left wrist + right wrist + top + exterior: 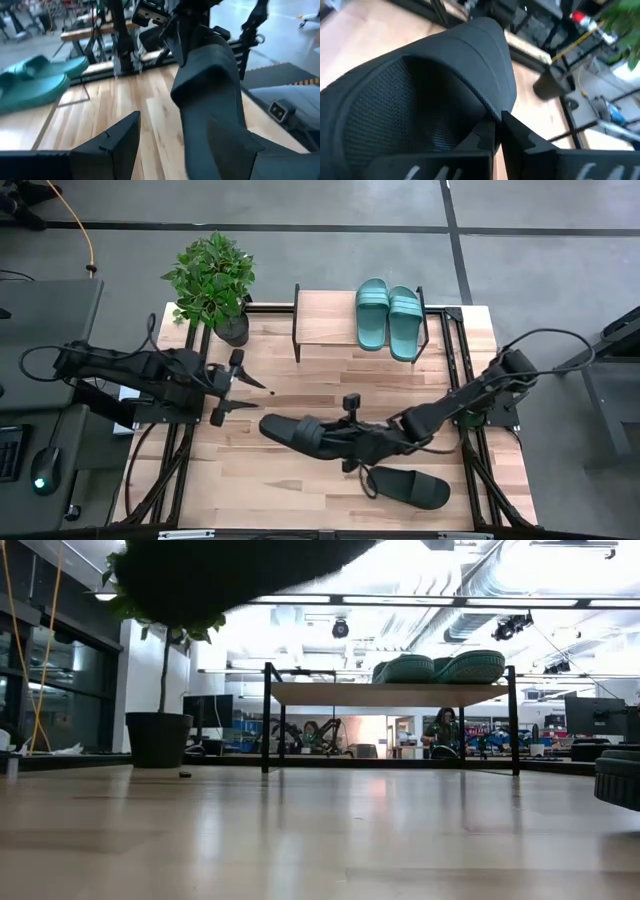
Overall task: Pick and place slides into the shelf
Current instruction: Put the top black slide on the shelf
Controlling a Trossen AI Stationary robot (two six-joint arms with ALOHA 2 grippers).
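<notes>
The right gripper (pixel 322 436) is closed on the wide strap of a black rubbery slide sandal (pixel 292 429), which it holds over the middle of the light wood tabletop (pixel 270 480). The second black slide (pixel 410 486) lies flat near the front right corner. The two teal-green slides (pixel 388 317) sit side by side on the low plank-topped shelf with black metal legs (pixel 325 318) at the back edge, while the left gripper (pixel 222 388) waits near the left edge with its fingers half open and empty, close to a potted green plant (pixel 213 279) at the back left corner.

Light wood surface (pixel 300 480) and the things on it

On it stand the shelf (pixel 325 320) at the far edge and a potted plant (pixel 212 280) in the far left corner; one black slide (pixel 408 486) lies near the front.
</notes>
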